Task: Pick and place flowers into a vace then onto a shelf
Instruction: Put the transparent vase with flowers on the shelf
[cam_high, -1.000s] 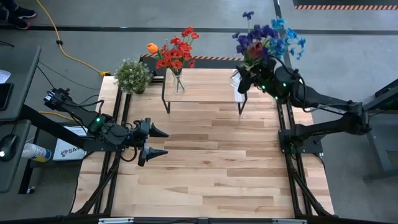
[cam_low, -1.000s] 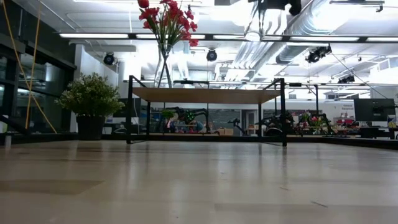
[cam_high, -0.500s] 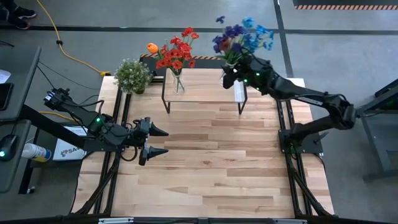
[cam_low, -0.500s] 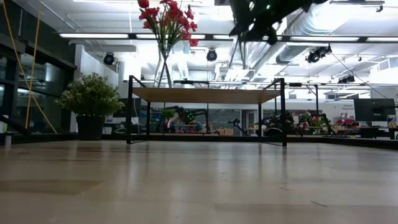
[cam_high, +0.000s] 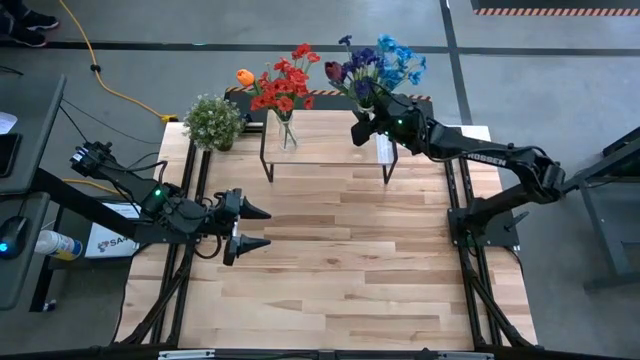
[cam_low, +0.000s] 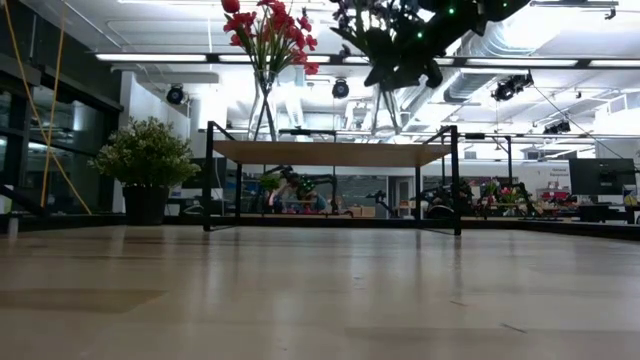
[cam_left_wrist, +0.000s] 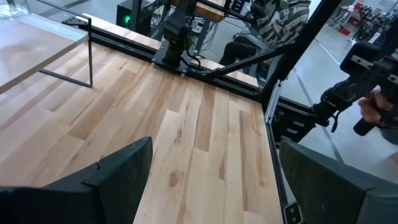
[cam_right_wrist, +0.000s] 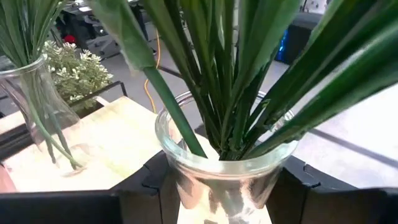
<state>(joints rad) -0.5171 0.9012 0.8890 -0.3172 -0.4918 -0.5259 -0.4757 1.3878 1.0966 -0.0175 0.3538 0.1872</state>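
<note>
Two glass vases: one (cam_high: 287, 133) on the shelf (cam_high: 330, 150), one (cam_right_wrist: 227, 165) above the shelf's far-right end. Two flower bunches: red with one orange bloom (cam_high: 280, 82), and blue-purple (cam_high: 378, 65). One potted plant (cam_high: 213, 121) beside the shelf. Two arms, two hands (cam_high: 250, 228) (cam_high: 372, 128).

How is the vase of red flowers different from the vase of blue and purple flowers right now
The red-flower vase stands on the shelf, untouched; the blue-and-purple vase is held above the shelf's right end by the right gripper. Blooms differ: red versus blue and purple. Both are clear glass with green stems.
</note>
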